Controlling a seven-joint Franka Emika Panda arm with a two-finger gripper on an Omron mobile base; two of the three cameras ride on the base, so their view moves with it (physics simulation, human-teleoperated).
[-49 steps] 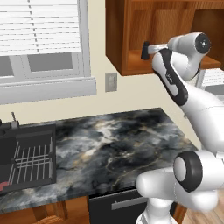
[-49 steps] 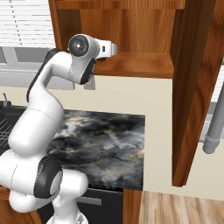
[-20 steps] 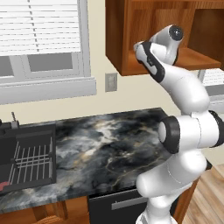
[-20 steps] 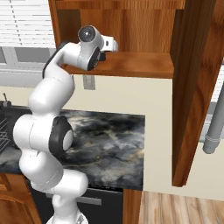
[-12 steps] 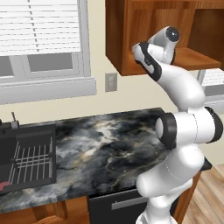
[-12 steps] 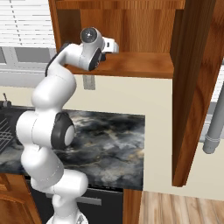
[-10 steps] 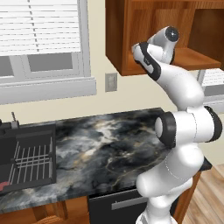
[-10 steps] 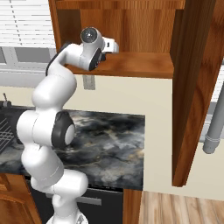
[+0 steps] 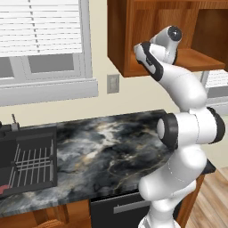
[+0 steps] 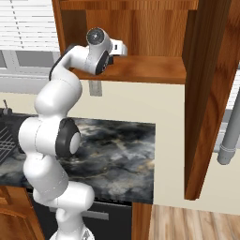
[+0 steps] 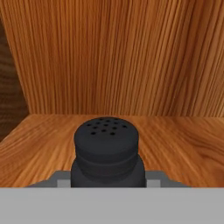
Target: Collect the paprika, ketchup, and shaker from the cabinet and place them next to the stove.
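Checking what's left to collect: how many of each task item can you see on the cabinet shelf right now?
shaker: 1
paprika: 0
ketchup: 0
Total: 1, standing on the cabinet shelf just ahead of the hand camera.

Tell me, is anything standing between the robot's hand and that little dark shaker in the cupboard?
Nothing visible. In the hand view the shaker stands right in front of the camera on the cabinet shelf, with bare wood around it.

We see the shaker (image 11: 106,151) at lower centre, its perforated dark top facing us, standing on the cabinet (image 11: 131,57) shelf before the wood back wall.
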